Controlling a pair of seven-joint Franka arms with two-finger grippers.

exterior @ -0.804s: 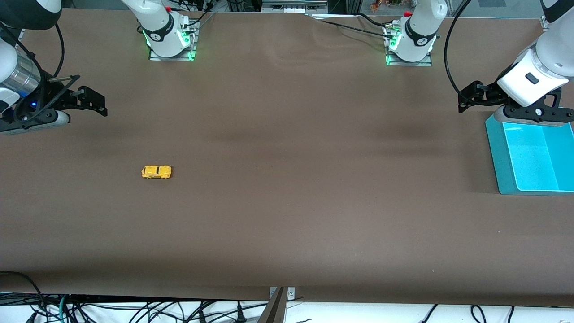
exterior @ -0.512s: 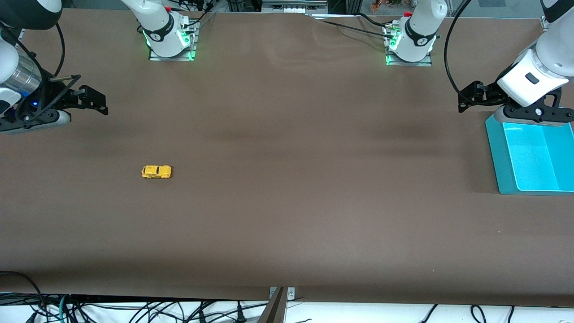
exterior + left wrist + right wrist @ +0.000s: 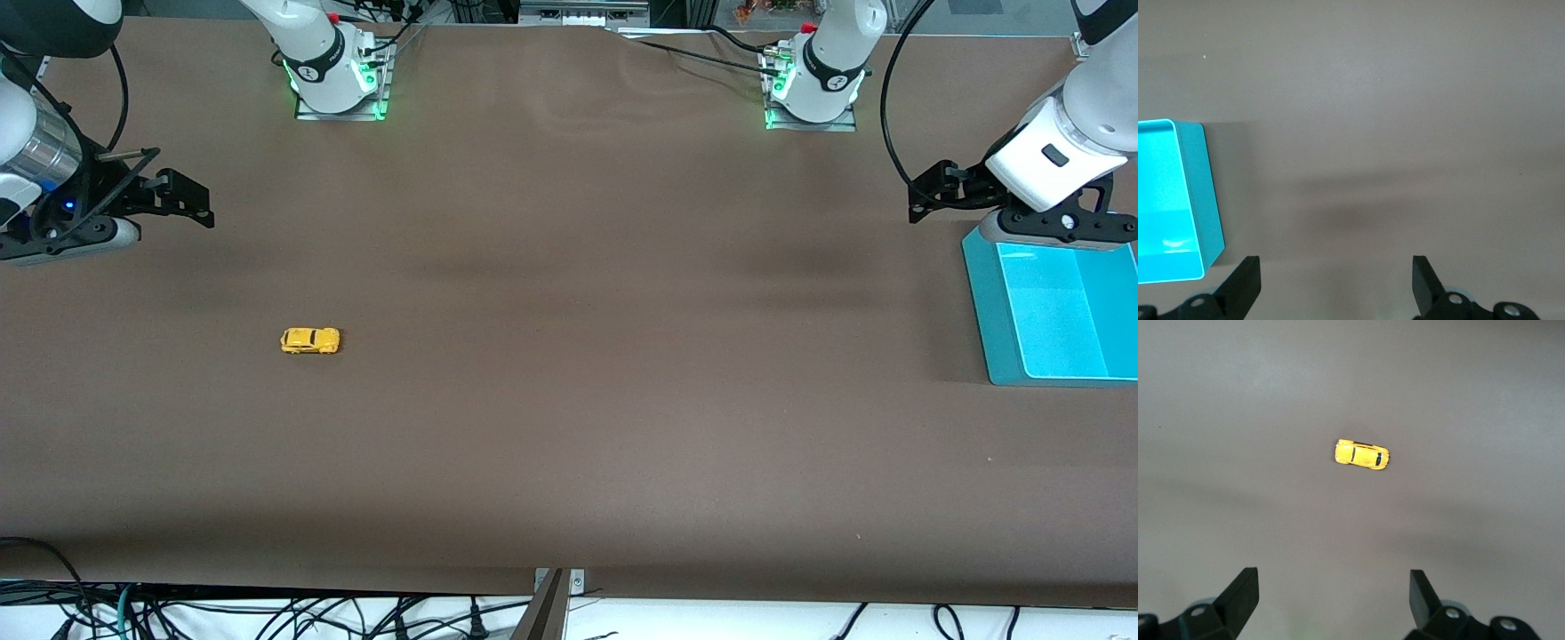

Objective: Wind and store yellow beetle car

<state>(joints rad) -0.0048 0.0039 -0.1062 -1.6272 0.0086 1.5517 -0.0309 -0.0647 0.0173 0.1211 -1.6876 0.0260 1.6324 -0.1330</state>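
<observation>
On the surface (image 3: 569, 400), the car (image 3: 310, 340) is seen untouched.
Both tools are held open: the right tool (image 3: 1331, 600) above bare surface short of the car, the left tool (image 3: 1336, 283) beside the bin (image 3: 987, 302).

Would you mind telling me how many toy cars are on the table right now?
1. The yellow beetle car sits alone on the brown table, toward the right arm's end, nearer the front camera than the open right gripper. None appears hidden.

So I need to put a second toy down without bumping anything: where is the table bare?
Bare brown table runs from the yellow beetle car to the teal bin, and along the edge nearest the front camera. Only the ends are busy: the left gripper by the bin, the right gripper above its end.
</observation>
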